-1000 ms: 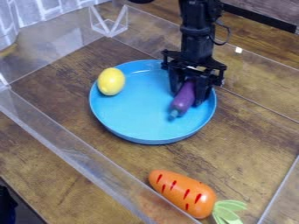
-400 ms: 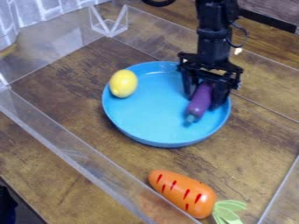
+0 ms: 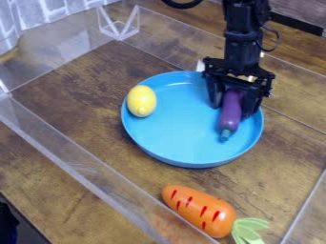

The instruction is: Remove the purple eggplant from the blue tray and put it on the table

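Lying glossy and slender in the blue tray (image 3: 166, 143), the purple eggplant (image 3: 231, 114) shows a darker end; fingers (image 3: 208, 89) spread apart around it.

Worktop (image 3: 76, 105): dark wood planks, clear acrylic walls around. Blue tray (image 3: 173, 143): round, centre-right. Lemon (image 3: 141, 100): in tray, left side. Eggplant (image 3: 231, 114): in tray, right side, stem end toward camera. Hand (image 3: 234, 91): pointing down over eggplant's far end, fingers either side. Carrot (image 3: 201, 211): on worktop, nearer than tray.

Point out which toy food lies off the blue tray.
The orange carrot, lying on the table near the front; the lemon and purple eggplant are in the tray.
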`<control>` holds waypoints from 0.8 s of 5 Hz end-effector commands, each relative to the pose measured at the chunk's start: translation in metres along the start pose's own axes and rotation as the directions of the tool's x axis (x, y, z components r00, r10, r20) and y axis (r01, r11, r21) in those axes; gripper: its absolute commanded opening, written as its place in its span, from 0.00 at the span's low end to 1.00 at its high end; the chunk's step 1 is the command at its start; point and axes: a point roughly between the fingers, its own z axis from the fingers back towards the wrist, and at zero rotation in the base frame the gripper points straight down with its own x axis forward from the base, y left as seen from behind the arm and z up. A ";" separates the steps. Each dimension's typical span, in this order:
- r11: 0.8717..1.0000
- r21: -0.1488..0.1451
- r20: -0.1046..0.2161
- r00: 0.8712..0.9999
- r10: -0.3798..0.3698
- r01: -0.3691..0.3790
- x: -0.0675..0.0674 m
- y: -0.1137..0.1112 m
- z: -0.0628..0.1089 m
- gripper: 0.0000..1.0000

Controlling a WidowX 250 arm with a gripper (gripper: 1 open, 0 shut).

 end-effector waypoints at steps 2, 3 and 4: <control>0.999 -0.004 -0.006 0.999 -0.054 0.054 0.006 -0.021 -0.005 1.00; 0.998 0.002 -0.011 0.998 -0.059 0.059 0.009 -0.020 -0.007 1.00; 0.998 0.009 -0.015 0.998 -0.063 0.063 0.013 -0.018 -0.009 1.00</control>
